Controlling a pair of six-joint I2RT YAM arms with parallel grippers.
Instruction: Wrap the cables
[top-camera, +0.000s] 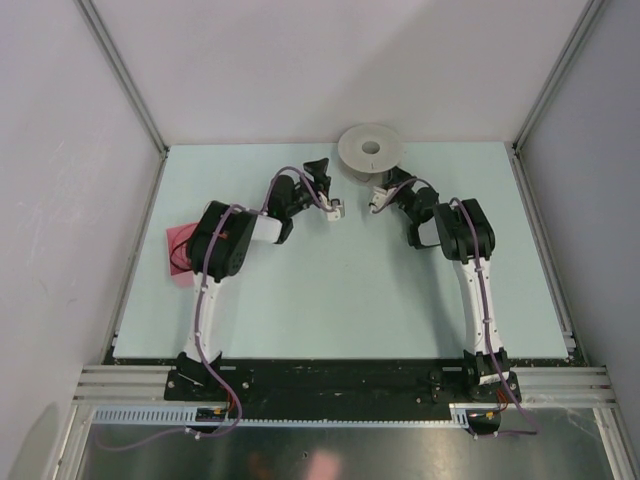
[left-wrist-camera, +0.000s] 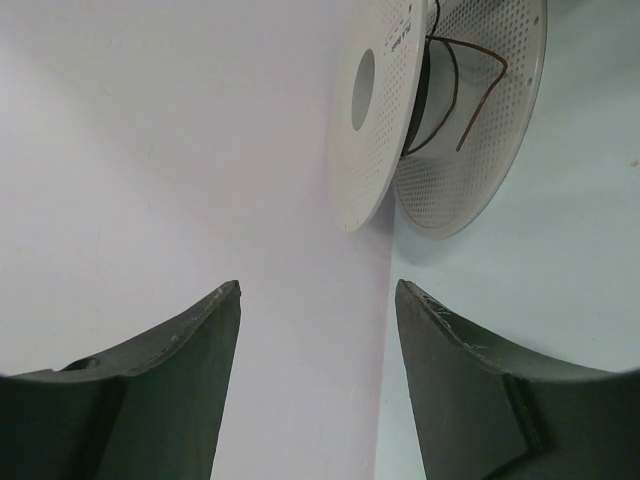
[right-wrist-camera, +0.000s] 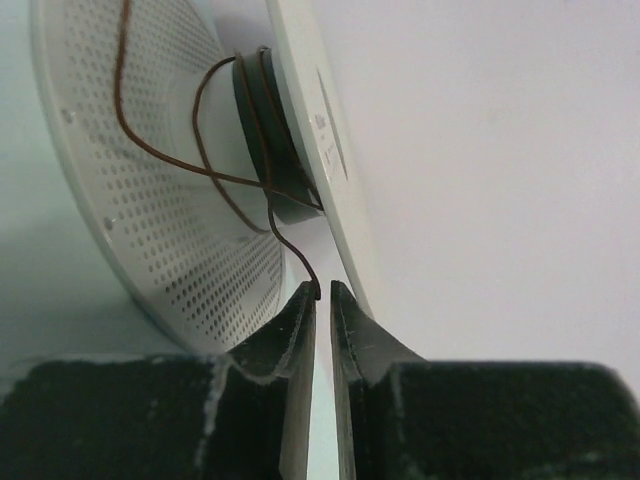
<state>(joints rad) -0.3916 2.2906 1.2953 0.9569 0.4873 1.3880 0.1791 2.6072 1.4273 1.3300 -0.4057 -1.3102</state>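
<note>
Flange of the spool — one short line of dark print near the rim, too small and blurred to read. Right wrist view — the same mark, equally illegible. No other text.

Pale green table, grey spool at far edge (lying flat), pink sheet far left

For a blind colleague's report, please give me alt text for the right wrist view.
The right gripper stands slightly open, the end of a thin reddish-brown cable at its dark fingertips. Beyond, the cable curls loosely up to the dark core of a pale spool with a perforated flange.
</note>
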